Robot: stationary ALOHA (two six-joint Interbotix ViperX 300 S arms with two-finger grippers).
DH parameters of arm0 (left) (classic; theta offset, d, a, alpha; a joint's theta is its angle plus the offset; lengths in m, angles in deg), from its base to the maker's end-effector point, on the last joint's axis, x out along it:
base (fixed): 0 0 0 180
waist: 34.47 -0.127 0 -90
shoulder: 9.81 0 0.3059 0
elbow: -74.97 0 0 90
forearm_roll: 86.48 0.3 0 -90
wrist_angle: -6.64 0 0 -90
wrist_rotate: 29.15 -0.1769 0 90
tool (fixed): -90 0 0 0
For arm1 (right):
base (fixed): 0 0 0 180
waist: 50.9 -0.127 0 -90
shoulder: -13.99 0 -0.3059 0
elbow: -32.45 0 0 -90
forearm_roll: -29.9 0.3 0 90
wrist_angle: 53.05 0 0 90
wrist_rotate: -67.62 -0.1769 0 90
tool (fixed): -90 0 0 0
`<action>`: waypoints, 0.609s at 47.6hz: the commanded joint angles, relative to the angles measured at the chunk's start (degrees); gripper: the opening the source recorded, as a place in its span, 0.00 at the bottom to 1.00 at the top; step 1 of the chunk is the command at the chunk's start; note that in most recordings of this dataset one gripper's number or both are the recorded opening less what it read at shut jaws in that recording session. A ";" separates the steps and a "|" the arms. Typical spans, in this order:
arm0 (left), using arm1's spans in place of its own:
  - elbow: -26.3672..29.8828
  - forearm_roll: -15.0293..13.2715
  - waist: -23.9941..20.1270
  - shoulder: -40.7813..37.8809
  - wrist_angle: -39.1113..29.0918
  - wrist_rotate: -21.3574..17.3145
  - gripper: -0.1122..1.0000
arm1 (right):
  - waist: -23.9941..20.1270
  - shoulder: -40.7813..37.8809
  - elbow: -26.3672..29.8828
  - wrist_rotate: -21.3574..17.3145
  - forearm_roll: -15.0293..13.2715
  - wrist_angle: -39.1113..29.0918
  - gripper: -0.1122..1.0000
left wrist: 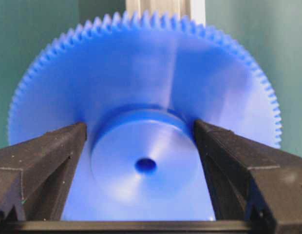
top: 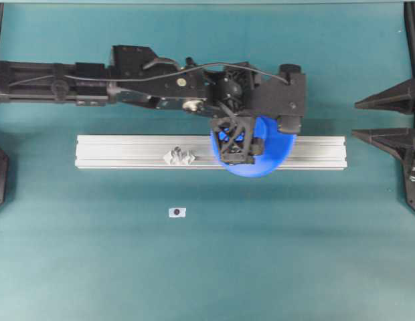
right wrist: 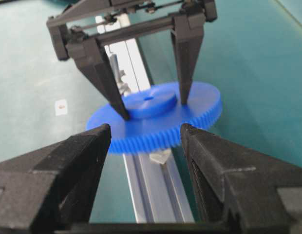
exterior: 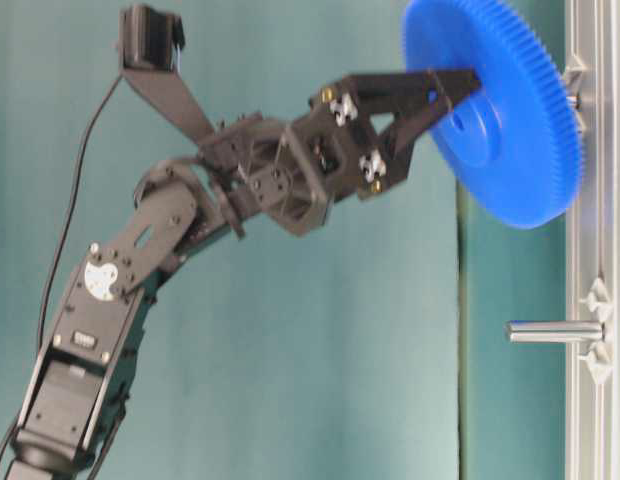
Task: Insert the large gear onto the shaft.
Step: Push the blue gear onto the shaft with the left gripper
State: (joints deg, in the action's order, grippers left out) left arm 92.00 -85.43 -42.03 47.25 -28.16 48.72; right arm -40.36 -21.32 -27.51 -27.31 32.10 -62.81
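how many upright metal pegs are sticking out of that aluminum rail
2. The shaft stands bare on the rail, flanked by clear pieces. A second peg shows just behind the large gear. Others may hide behind it.

Large gear (top: 269,160) is held up, shaft (exterior: 553,331) apart.

bright-blue large gear (top: 271,160), silvery shaft (exterior: 553,331)

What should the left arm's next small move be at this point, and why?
Probably keep hold of the hub. The left gripper straddles the large gear's raised hub with its fingers pressed against it, so the gear looks gripped. The gear is held above the aluminium rail, well along from the shaft, so it likely needs a firm hold during any move toward it.
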 commanded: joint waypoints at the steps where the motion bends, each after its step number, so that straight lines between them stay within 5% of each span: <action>1: 2.29 0.09 0.18 0.44 -0.18 -0.18 0.88 | 0.09 -0.35 0.79 -0.62 -0.09 0.53 0.72; 29: 2.11 0.09 0.18 -0.53 -2.29 -0.26 0.88 | 0.18 -0.35 0.62 -0.62 -0.09 0.53 0.72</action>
State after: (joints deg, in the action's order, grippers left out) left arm 93.05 -85.43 -41.94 45.76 -30.54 48.37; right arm -40.36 -21.23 -27.51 -27.31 32.10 -62.81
